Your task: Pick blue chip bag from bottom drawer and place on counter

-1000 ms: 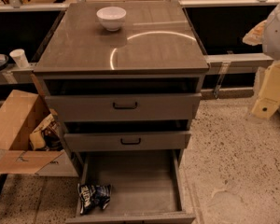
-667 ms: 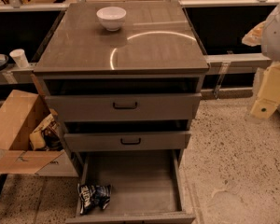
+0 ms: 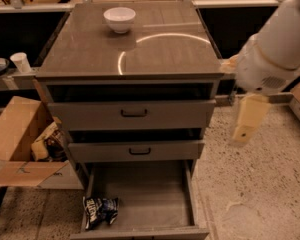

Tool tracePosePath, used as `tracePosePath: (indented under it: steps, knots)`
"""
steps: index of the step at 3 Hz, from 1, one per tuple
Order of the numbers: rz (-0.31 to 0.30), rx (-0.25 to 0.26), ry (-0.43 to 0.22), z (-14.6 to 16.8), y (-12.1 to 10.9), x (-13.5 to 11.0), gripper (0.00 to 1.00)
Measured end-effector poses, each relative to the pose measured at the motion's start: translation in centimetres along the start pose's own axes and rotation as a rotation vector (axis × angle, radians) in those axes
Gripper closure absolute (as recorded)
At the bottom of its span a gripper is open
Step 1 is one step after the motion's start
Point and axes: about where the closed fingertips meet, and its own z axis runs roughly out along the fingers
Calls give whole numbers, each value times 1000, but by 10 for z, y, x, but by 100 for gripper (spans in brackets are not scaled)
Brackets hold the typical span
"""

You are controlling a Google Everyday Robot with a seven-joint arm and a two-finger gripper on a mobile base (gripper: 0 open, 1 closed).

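The blue chip bag (image 3: 100,210) lies crumpled in the front left corner of the open bottom drawer (image 3: 155,196), which is pulled out from the grey cabinet. The counter (image 3: 160,51) on top shows a curved white light reflection. My gripper (image 3: 247,120) hangs on the white arm at the right of the cabinet, level with the two upper drawers, well above and to the right of the bag. It holds nothing that I can see.
A white bowl (image 3: 119,19) stands at the back of the counter. Two upper drawers with black handles (image 3: 134,113) stand slightly open. An open cardboard box (image 3: 17,139) with tan wrappers (image 3: 44,143) sits left of the cabinet. A paper cup (image 3: 21,61) stands on a left shelf.
My arm and gripper have swung left, closer to the cabinet's right side. The bag and the drawers have not moved.
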Motion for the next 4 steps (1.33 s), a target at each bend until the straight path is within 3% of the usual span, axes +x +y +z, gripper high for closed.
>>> tracePosePath:
  steps: [1,2,3,4]
  knots:
    - [-95,-153,-66,120,31,-24,0]
    - [-106,-271,-128,204,65,-38,0]
    - [-103,-271,-131,208,65,-38,0]
    - [-93,-274,-156,249,67,-39,0]
